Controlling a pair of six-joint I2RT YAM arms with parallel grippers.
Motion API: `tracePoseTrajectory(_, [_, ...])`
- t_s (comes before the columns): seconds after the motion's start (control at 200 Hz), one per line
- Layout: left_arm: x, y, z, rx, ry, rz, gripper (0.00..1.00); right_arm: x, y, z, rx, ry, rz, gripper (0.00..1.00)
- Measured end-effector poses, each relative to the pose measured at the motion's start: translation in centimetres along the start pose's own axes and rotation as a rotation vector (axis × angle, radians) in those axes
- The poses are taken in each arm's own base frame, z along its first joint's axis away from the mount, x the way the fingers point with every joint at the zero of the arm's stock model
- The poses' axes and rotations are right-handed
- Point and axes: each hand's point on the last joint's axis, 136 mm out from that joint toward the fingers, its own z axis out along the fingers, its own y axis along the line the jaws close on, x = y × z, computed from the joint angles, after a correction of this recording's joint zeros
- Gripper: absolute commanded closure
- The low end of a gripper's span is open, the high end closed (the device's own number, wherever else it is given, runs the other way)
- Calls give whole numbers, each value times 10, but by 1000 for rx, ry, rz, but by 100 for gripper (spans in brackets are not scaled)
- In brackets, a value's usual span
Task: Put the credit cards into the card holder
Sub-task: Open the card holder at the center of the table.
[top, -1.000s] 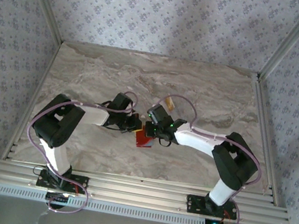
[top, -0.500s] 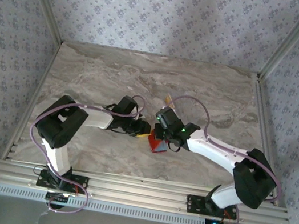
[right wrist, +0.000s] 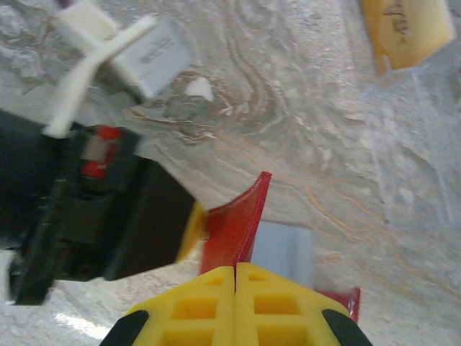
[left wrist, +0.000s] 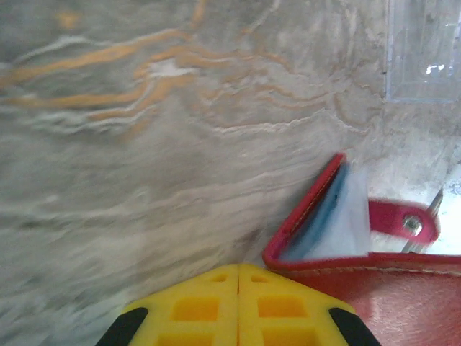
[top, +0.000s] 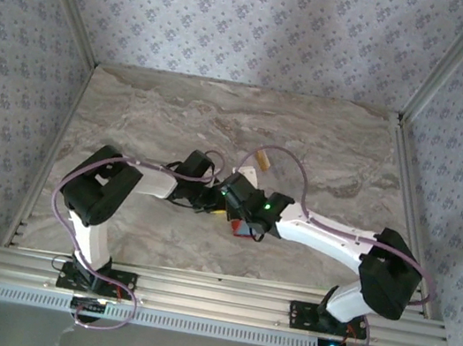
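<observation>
Red card holder [top: 241,227] sits near the middle of the table [top: 152,114], between my two arms and partly under them in the top view. It is folded open, with one flap standing up and its strap [left wrist: 403,220] with the snap hanging free to the side. My right gripper [right wrist: 235,303] has its fingers pressed together, and the raised red flap comes up right out of the seam between them, so I judge that I am pinching that flap. My left gripper [left wrist: 238,303] is closed too and lies against the near edge of the holder; I cannot tell whether it has any leather between its fingers. The grey-blue card [right wrist: 284,252] is inside the open holder, tucked behind the raised flap, and from my left wrist it looks slid into the pocket, so I count that half as done or nearly so. The tan-yellow card [right wrist: 407,29] lies out on the table beyond the holder, well apart from it, beside a clear plastic piece [left wrist: 425,50]. That card is what remains: one of my hands must let go, fetch it and slide it in beside the first, and the holder may then need closing.
</observation>
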Motion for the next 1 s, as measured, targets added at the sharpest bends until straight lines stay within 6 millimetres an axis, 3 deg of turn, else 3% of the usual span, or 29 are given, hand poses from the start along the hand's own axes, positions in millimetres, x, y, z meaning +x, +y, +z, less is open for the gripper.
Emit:
tracePoseTrajectory(0.145, [-2,-5,6,19,7,-14,94,2,13,9,-53,13,-6,100])
tracePoseTrajectory(0.33, [-3,-5,6,21,4,-41,95,2,27,16,-174,20,44,80])
tracePoseTrajectory(0.505, [-6,-2,3,65,-11,-66,94,4,27,24,-265,34,116,73])
tracePoseTrajectory(0.595, [-6,-1,0,92,-18,-72,89,4,29,26,-301,36,138,69])
tracePoseTrajectory(0.735, [-9,1,-8,121,-33,-91,86,5,35,32,-340,45,154,65])
tracePoseTrajectory(0.834, [-12,6,-14,122,-49,-115,90,5,40,36,-364,49,156,64])
tracePoseTrajectory(1.004, [-22,31,-38,74,-128,-195,91,16,43,47,-371,92,151,60])
